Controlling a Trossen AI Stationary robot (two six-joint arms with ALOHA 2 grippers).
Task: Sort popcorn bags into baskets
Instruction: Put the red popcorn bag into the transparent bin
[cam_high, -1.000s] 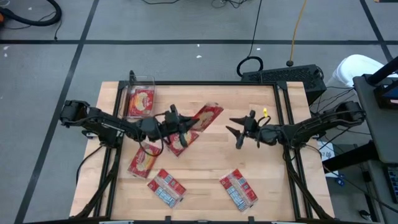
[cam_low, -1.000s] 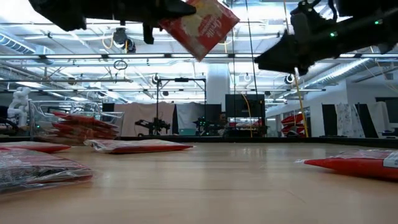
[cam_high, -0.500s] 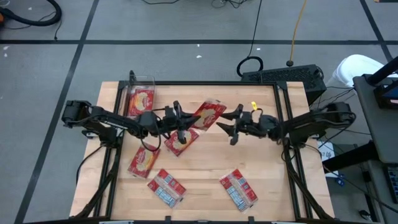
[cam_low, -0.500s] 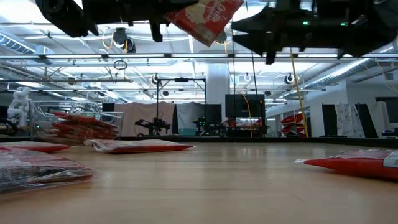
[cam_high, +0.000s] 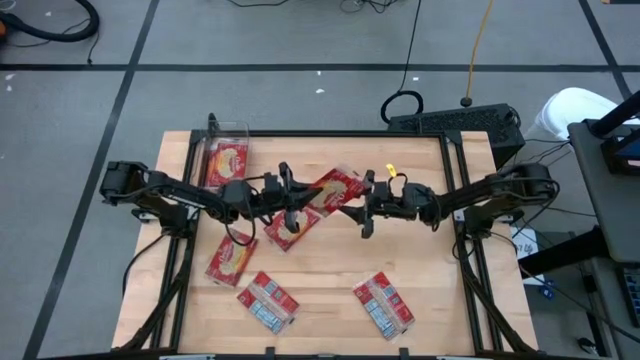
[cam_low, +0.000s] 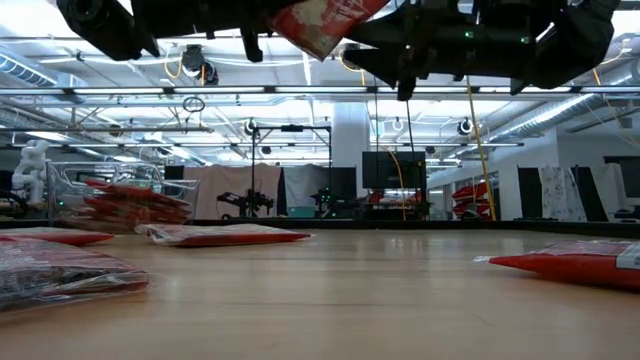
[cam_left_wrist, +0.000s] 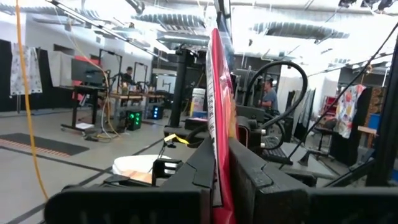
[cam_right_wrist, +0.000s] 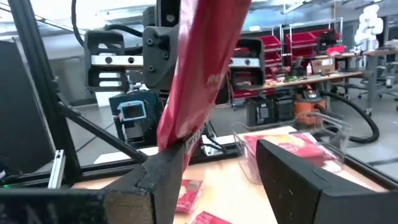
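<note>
A red popcorn bag (cam_high: 336, 186) is held in the air over the table's middle by my left gripper (cam_high: 303, 203), which is shut on it. My right gripper (cam_high: 358, 205) is open, with a finger on either side of the bag's free right end (cam_right_wrist: 186, 118). The clear basket (cam_high: 225, 128) stands at the far left corner with red bags inside. One bag (cam_high: 288, 229) lies flat under the left gripper. Three more lie flat on the near half: one at the left (cam_high: 229, 260), one at the near left (cam_high: 267, 301) and one at the near right (cam_high: 383, 304). My left gripper pinches the bag's left end (cam_left_wrist: 219, 163) between its two fingers (cam_left_wrist: 249, 177), coming level from the table's left. The bag is lifted clear and stands on edge, reaching out past the fingertips. My right gripper: the bag's lower corner lies close to one finger (cam_right_wrist: 163, 177); I cannot tell whether they touch.
The basket (cam_low: 120, 200) shows in the low view holding a stack of bags. Bare wood lies between the near bags and along the table's right side. A black metal frame borders the table. Cables and a dark box sit beyond the far right corner.
My right gripper has moved toward the table's left, from right of centre up to the held bag, until its open fingers stand around the bag's free end. My left gripper has carried the bag a little higher and slightly rightward.
</note>
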